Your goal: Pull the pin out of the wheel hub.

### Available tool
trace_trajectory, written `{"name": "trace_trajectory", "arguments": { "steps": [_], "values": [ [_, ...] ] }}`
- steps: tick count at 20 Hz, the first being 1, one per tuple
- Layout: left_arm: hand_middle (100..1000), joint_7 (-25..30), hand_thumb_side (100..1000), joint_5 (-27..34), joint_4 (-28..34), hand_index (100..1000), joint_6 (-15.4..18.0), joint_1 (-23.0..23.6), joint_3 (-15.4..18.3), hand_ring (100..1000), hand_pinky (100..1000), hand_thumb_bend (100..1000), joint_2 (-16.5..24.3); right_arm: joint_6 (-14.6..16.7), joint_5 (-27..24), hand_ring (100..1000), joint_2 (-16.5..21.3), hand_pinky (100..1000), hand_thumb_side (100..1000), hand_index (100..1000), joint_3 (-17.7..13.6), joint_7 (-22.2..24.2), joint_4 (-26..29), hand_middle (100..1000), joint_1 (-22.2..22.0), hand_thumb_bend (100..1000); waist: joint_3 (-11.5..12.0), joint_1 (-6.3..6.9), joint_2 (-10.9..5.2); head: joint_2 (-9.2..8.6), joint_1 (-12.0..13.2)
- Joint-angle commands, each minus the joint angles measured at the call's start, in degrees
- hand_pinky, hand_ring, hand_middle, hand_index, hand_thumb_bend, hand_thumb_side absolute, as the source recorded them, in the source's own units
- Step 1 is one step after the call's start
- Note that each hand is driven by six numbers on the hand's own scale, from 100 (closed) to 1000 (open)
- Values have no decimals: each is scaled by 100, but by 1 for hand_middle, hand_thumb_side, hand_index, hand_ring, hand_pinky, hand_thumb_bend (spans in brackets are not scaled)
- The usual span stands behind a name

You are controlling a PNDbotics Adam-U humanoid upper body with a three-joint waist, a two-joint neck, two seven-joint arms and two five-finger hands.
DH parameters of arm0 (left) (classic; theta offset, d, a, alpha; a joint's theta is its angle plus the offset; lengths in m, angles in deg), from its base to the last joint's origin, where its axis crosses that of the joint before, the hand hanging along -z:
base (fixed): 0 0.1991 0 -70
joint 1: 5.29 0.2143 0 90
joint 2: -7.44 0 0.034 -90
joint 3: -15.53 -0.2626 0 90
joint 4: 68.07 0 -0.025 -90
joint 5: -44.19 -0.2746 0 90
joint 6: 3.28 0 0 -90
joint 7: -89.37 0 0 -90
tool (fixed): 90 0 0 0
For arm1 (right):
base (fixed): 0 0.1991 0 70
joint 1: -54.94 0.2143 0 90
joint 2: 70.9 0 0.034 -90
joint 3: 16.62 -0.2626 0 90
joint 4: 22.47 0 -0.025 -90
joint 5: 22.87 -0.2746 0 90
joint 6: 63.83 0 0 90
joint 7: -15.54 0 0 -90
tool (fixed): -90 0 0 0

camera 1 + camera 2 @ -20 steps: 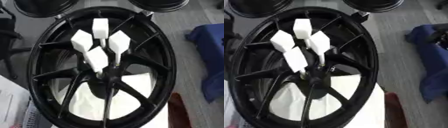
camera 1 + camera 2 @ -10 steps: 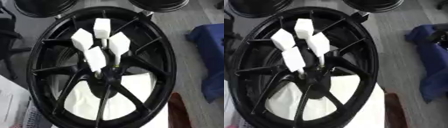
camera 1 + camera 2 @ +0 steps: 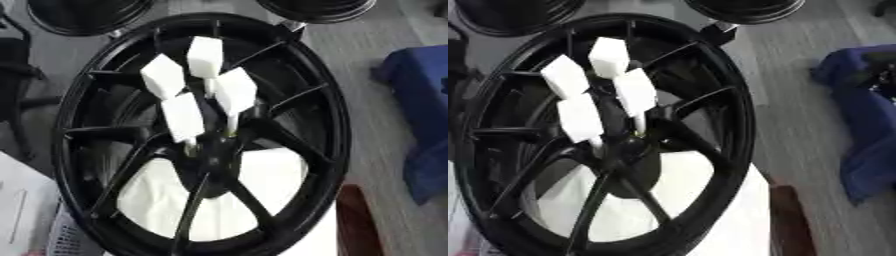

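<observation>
From my seat I see the black wheel [image 3: 83,120] lying flat in front of the robot, its dark spokes fanning out from the hub [image 3: 214,150] near the middle of the view. Four pins with white blocky heads stand up out of the hub: the nearest pin [image 3: 184,118] on the left, one [image 3: 235,91] to its right, one [image 3: 163,76] farther back on the left and the farthest [image 3: 205,57] at the top of the cluster. Each white head sits on a thin pale stem that runs down into the hub, and all four lean a little away from me. The heads stand close to one another, but I cannot tell whether any touch. Under the near half of the wheel, white sheeting [image 3: 271,172] shows between the spokes, lying on the surface. Neither of the robot's hands appears in either eye view, so I cannot say whether they are spread or curled. Compared with a second ago, all four pins sit in the same arrangement in the hub; none has come out or changed its lean. The wheel has turned slightly clockwise with its pins, while the background has stayed still. A blue cloth [image 3: 859,120] lies on the grey floor off to the right, well apart from the wheel, and the rims of two more dark wheels [image 3: 79,17] show at the far edge. A reddish-brown strip [image 3: 357,220] lies just beside the wheel's near right rim.
</observation>
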Motion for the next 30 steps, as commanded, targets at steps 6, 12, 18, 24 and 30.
{"name": "trace_trajectory", "arguments": {
  "steps": [6,12,18,24,30],
  "values": [
    [660,880,552,-77,-78,775,401,-290,-385,750,800,387,-45,0,25,631,205,816,722,797,-30,31,41,589,42,100,-6,9,-157,-61,4],
    [656,1488,550,-17,-156,774,379,-405,-182,747,798,385,-115,3,9,631,210,816,722,796,-34,26,43,589,36,100,13,1,-170,-65,-4],
    [651,1543,550,33,-214,771,387,-423,-139,743,794,387,-136,9,11,630,212,816,723,796,-36,24,40,588,32,100,22,-4,-165,-60,-9],
    [655,1464,559,248,-243,778,134,-312,-235,739,778,423,-41,10,26,631,210,816,726,796,-36,26,34,588,35,100,19,0,-148,-67,-23],
    [667,907,578,415,-70,813,-455,-138,-532,713,755,471,112,0,48,631,209,817,732,796,-21,46,26,588,64,100,-1,19,-111,-70,-24]
  ]
}}
